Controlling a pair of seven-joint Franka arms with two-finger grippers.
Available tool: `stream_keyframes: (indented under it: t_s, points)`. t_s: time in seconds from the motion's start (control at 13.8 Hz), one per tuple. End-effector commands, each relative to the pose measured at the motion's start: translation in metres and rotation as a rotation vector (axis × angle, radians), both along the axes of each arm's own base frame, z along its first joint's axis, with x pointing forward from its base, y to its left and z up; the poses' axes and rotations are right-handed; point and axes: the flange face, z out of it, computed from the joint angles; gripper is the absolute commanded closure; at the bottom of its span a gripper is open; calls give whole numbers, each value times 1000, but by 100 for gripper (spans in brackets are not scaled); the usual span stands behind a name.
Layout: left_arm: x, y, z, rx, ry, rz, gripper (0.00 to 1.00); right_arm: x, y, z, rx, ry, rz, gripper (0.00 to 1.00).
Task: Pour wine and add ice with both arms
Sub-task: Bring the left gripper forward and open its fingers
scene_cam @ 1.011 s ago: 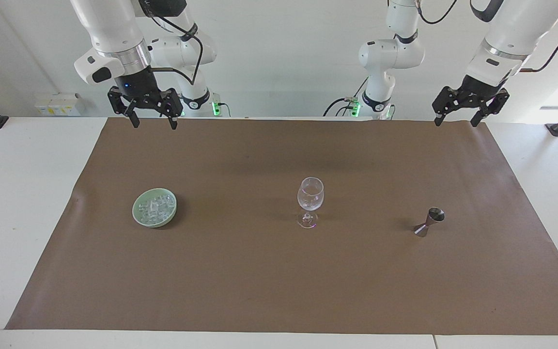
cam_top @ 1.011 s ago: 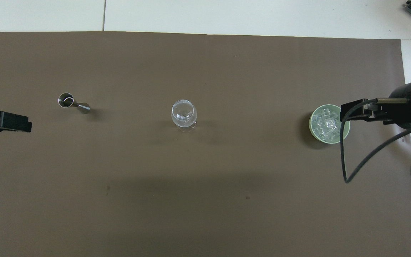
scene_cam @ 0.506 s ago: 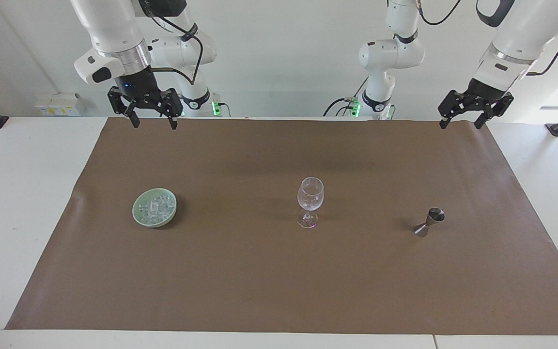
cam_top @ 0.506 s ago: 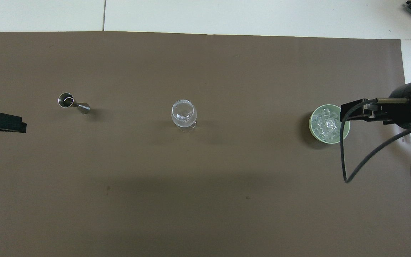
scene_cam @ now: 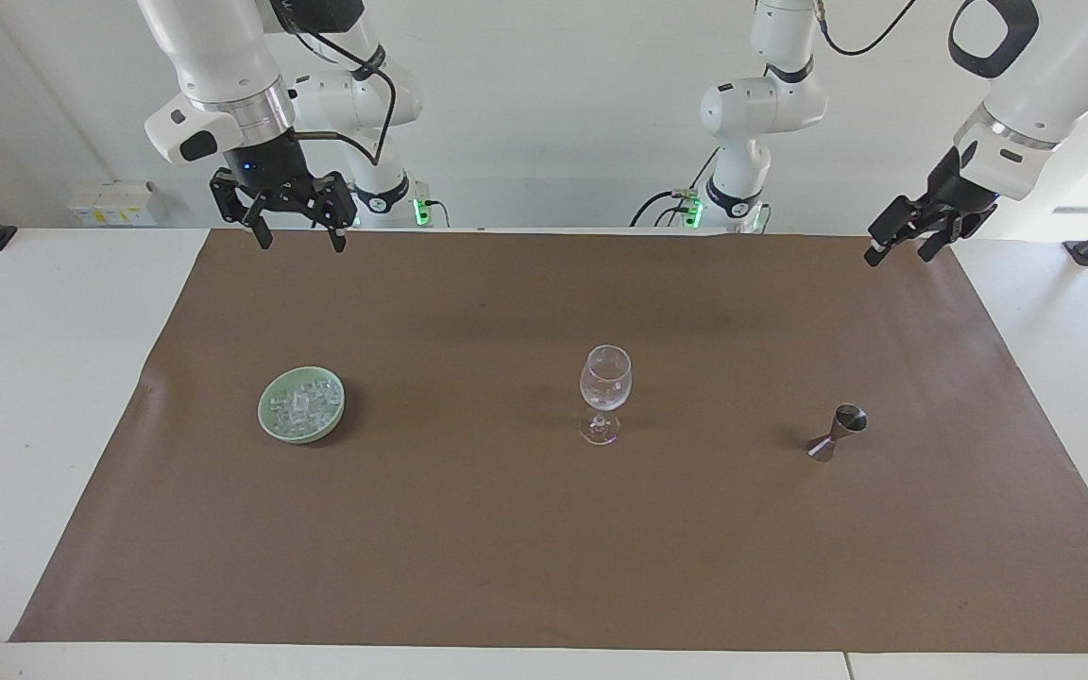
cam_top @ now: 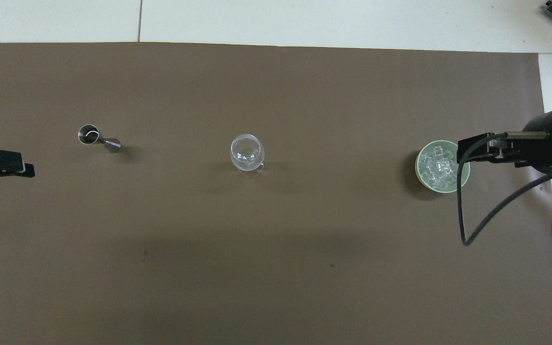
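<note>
A pale green bowl point(scene_cam: 265, 420) holds the ice point(scene_cam: 303, 401), a heap of small clear cubes, toward the right arm's end of the brown mat. An empty wine glass point(scene_cam: 604, 392) stands upright at the mat's middle. A small metal jigger point(scene_cam: 837, 432) stands toward the left arm's end. My right gripper point(scene_cam: 298, 236) hangs open and empty high above the mat; in the overhead view the right gripper point(cam_top: 465, 151) overlaps the bowl's rim point(cam_top: 419, 167). My left gripper point(scene_cam: 898, 253) is open, empty, tilted, high over the mat at the left arm's end. It touches nothing.
The brown mat point(scene_cam: 544, 548) covers most of the white table point(scene_cam: 34, 378). In the overhead view the glass point(cam_top: 247, 154), the jigger point(cam_top: 98, 138) and the ice point(cam_top: 436, 165) lie in one row across the mat. A black cable point(cam_top: 463, 211) hangs from the right arm.
My left arm has swung its gripper toward the table's end and turned it at the wrist. The right arm, bowl, glass and jigger have not moved.
</note>
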Motion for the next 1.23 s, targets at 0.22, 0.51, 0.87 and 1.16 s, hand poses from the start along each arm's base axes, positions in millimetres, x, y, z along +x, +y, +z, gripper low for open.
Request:
stream_keyframes:
  t_s: [0.22,0.51,0.87,1.16]
  points:
    - [-15,12,-30,-89,35,251,0,-5,-4,0,22,1,14,0]
    - [-18,21,-45,-102,92,387,0,-5,-4,0,21,1,13,0]
    - [-20,18,-60,-132,181,600,0,-5,-4,0,22,1,14,0]
    - [-20,14,-63,-193,252,772,0,-5,-4,0,21,1,13,0]
